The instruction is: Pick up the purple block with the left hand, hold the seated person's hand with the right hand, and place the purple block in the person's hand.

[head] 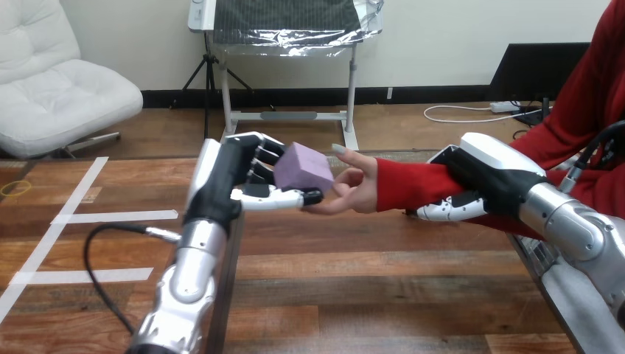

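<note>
My left hand (234,179) is raised over the table's middle, its fingers and thumb curled round the purple block (303,167). The block is lifted and touches the fingertips of the person's hand (355,184), which reaches in from the right with its palm turned toward the block. My right hand (475,181) wraps the person's forearm in the red sleeve (413,184), fingers over the top and thumb under it.
The wooden table (354,280) stretches below both arms. White tape lines (110,216) cross its left part. A black cable (103,251) loops beside my left forearm. The table's right edge runs under my right arm.
</note>
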Action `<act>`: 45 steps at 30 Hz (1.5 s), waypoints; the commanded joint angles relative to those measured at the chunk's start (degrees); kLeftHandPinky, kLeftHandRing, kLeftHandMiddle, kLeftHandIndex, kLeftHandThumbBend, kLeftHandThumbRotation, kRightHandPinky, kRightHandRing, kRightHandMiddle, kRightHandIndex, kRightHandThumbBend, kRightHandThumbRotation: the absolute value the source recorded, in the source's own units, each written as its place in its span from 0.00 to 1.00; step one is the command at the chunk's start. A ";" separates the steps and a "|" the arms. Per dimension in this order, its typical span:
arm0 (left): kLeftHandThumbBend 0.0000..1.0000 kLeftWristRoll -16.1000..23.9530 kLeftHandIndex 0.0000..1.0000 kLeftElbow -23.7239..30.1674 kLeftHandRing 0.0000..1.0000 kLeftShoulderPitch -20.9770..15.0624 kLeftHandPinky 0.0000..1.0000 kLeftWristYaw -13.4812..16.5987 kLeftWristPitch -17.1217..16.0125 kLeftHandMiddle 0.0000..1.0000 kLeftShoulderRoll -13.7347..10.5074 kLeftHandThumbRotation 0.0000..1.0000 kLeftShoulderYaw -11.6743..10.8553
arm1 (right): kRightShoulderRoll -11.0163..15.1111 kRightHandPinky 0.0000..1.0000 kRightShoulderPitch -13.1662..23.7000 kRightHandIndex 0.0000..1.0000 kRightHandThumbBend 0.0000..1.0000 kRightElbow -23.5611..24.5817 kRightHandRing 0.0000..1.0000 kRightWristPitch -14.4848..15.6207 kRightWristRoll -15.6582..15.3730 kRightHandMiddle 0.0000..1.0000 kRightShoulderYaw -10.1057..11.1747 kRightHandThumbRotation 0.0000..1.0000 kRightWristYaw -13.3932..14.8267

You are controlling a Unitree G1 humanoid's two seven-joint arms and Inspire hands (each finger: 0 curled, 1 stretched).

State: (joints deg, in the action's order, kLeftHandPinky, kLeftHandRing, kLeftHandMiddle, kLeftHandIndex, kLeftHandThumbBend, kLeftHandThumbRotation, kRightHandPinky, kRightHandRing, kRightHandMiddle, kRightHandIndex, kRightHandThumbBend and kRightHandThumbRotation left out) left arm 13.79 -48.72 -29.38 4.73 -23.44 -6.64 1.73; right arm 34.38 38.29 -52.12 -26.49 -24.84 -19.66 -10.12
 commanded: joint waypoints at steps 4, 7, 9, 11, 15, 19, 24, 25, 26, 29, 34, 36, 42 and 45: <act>0.81 -0.90 0.42 -4.29 0.40 -9.21 0.40 1.48 -1.75 0.43 2.35 0.00 0.29 | -2.79 0.30 1.46 0.40 0.56 5.62 0.34 -0.26 1.92 0.39 2.11 0.42 -0.18; 0.80 -1.40 0.42 -5.44 0.40 -9.96 0.39 1.08 -1.71 0.43 3.06 0.00 0.12 | -2.89 0.29 1.28 0.40 0.56 5.97 0.33 -0.28 1.77 0.38 2.07 0.42 0.08; 0.80 -1.59 0.42 -6.26 0.41 -10.46 0.39 0.84 -1.95 0.43 3.47 0.00 0.13 | -2.94 0.29 1.18 0.40 0.57 6.16 0.33 -0.33 1.75 0.38 2.06 0.42 0.16; 0.80 -1.66 0.43 -6.94 0.40 -10.83 0.38 0.71 -2.32 0.43 3.71 0.00 0.19 | -2.98 0.29 1.09 0.40 0.57 6.32 0.33 -0.32 1.78 0.38 2.06 0.42 0.14; 0.80 -1.76 0.43 -8.51 0.40 -11.85 0.36 0.48 -2.55 0.43 4.48 0.00 0.41 | -3.13 0.28 0.89 0.39 0.57 6.96 0.33 0.39 1.87 0.38 2.06 0.42 -0.34; 0.81 -2.07 0.43 -9.80 0.39 -12.70 0.35 0.05 -2.66 0.43 5.20 0.00 0.52 | -3.33 0.29 0.68 0.39 0.57 7.49 0.33 1.05 1.95 0.38 2.16 0.42 -0.76; 0.83 -1.81 0.42 -11.08 0.40 -13.54 0.36 -0.18 -2.83 0.43 5.82 0.00 1.29 | -3.50 0.29 0.44 0.39 0.57 7.71 0.33 1.20 2.04 0.38 2.20 0.42 -0.85; 0.83 -1.76 0.42 -11.23 0.40 -13.64 0.36 -0.29 -2.79 0.43 5.93 0.00 1.41 | -3.52 0.29 0.40 0.40 0.57 7.81 0.33 1.27 2.02 0.38 2.20 0.42 -0.88; 0.82 -1.73 0.42 -11.34 0.40 -13.71 0.36 -0.36 -2.79 0.43 5.99 0.00 1.49 | -3.54 0.29 0.36 0.40 0.57 7.90 0.33 1.32 2.00 0.38 2.20 0.42 -0.90; 0.82 -1.55 0.42 -11.44 0.41 -13.83 0.37 -0.62 -2.37 0.43 6.41 0.00 1.84 | -3.63 0.29 0.26 0.40 0.57 7.96 0.33 1.35 1.93 0.38 2.25 0.42 -0.93; 0.82 -1.33 0.43 -11.77 0.41 -13.87 0.37 -1.12 -2.40 0.43 7.11 0.00 2.34 | -3.88 0.29 0.08 0.40 0.58 8.20 0.34 1.61 1.78 0.39 2.42 0.43 -1.16; 0.83 -1.16 0.43 -11.66 0.40 -13.75 0.37 -1.24 -2.28 0.43 7.41 0.00 2.60 | -3.96 0.30 -0.02 0.41 0.58 8.24 0.34 1.60 1.73 0.39 2.50 0.43 -1.19; 0.84 -0.51 0.43 -11.18 0.41 -13.25 0.37 -1.16 -1.72 0.43 8.00 0.00 3.42 | -4.03 0.29 -0.25 0.41 0.58 8.28 0.33 1.73 1.69 0.38 2.57 0.43 -1.35; 0.83 -0.43 0.43 -11.03 0.41 -12.93 0.38 -1.20 -1.84 0.43 8.15 0.00 3.63 | -4.03 0.30 -0.33 0.41 0.58 8.29 0.34 1.83 1.65 0.39 2.58 0.44 -1.39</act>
State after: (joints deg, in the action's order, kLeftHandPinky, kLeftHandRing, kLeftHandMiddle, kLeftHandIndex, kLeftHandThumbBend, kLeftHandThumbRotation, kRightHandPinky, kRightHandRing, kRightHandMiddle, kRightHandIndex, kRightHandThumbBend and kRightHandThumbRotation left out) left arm 11.82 -60.08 -37.62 4.89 -24.26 -1.80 2.04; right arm 34.04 36.01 -48.42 -23.57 -24.74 -17.87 -11.09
